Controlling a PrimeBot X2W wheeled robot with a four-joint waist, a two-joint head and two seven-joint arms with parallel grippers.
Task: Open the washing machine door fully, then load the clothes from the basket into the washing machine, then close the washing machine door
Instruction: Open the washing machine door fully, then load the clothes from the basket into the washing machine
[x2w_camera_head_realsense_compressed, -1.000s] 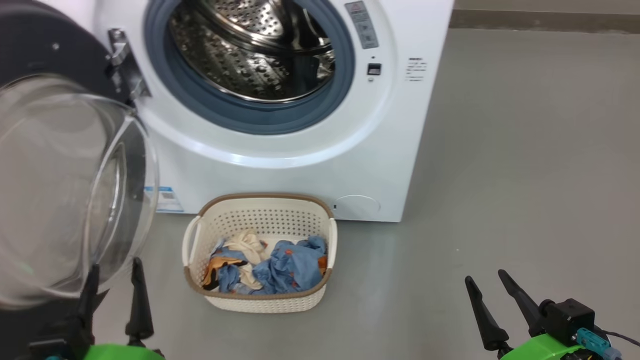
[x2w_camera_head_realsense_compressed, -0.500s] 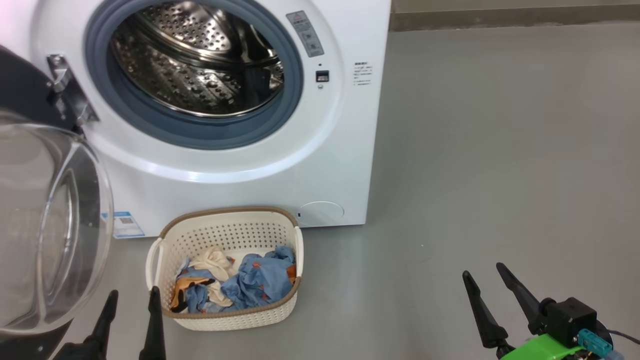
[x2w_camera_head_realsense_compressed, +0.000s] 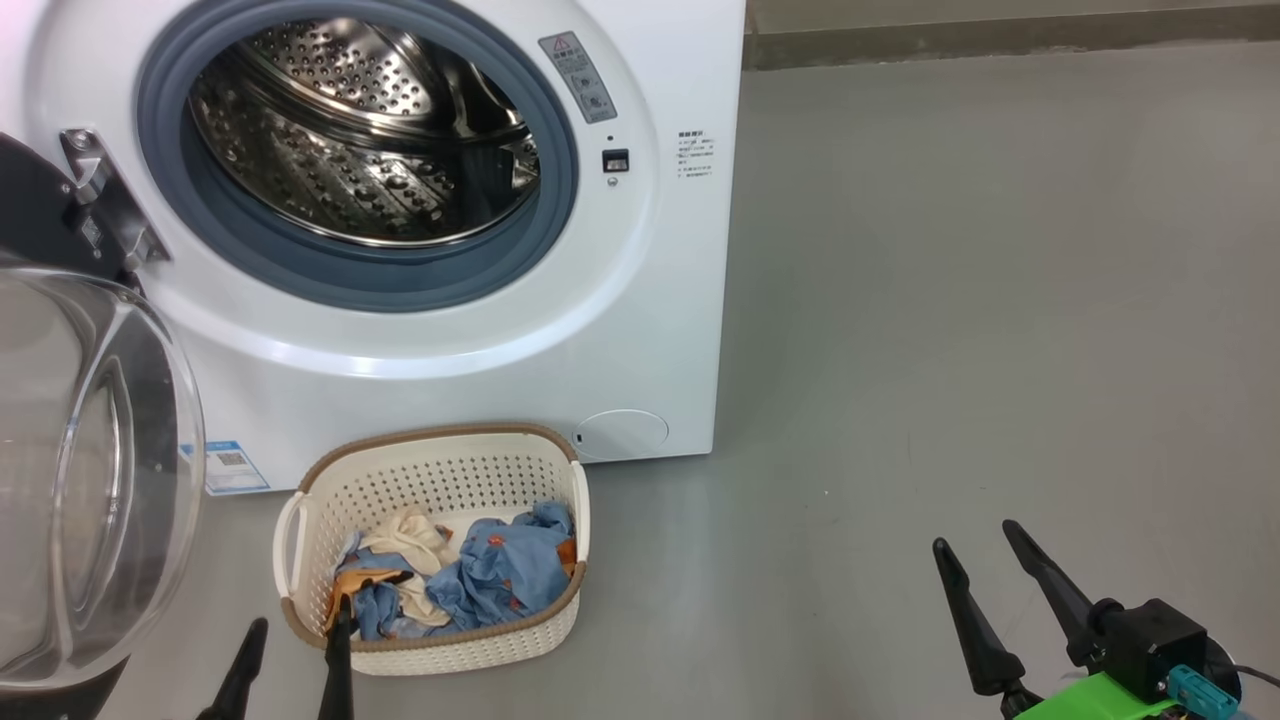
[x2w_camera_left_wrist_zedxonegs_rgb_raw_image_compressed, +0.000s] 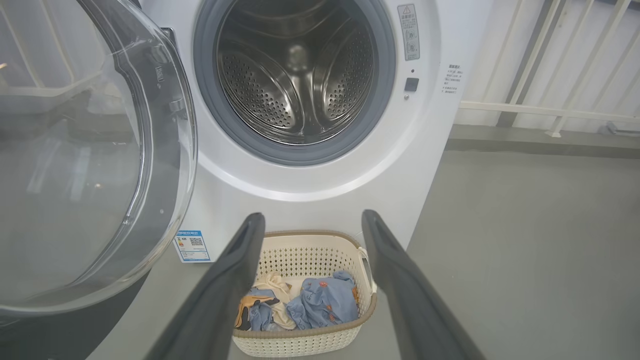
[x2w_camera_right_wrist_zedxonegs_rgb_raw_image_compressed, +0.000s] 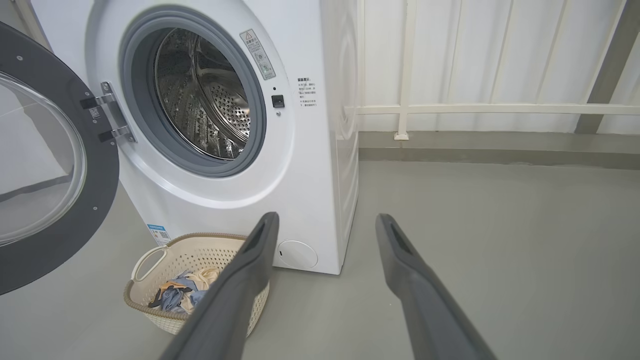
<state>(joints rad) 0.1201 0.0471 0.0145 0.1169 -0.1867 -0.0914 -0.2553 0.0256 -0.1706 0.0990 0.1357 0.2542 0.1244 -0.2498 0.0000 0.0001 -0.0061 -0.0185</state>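
Glass door (x2w_camera_head_realsense_compressed: 90, 480) open; clothes (x2w_camera_head_realsense_compressed: 500, 570) in basket (x2w_camera_head_realsense_compressed: 440, 432) just ahead of wide, empty left tool (x2w_camera_head_realsense_compressed: 302, 612); right tool (x2w_camera_head_realsense_compressed: 975, 535) same; loading, closing pending.

This is a plain laundry corner, closer to a utility space or test room than a furnished home. Straight ahead of the left gripper (x2w_camera_left_wrist_zedxonegs_rgb_raw_image_compressed: 312, 216), a white front-loading washing machine (x2w_camera_head_realsense_compressed: 450, 370) stands on a smooth grey floor (x2w_camera_head_realsense_compressed: 950, 300). Its round glass door (x2w_camera_left_wrist_zedxonegs_rgb_raw_image_compressed: 75, 175) hangs open to that gripper's left. A cream basket (x2w_camera_left_wrist_zedxonegs_rgb_raw_image_compressed: 300, 345) of clothes (x2w_camera_left_wrist_zedxonegs_rgb_raw_image_compressed: 322, 300) sits just beyond the fingertips. Past the right gripper (x2w_camera_right_wrist_zedxonegs_rgb_raw_image_compressed: 326, 217), white ribbed wall panels (x2w_camera_right_wrist_zedxonegs_rgb_raw_image_compressed: 500, 50) with a white rail (x2w_camera_right_wrist_zedxonegs_rgb_raw_image_compressed: 500, 108) rise above a grey skirting strip (x2w_camera_right_wrist_zedxonegs_rgb_raw_image_compressed: 500, 147).
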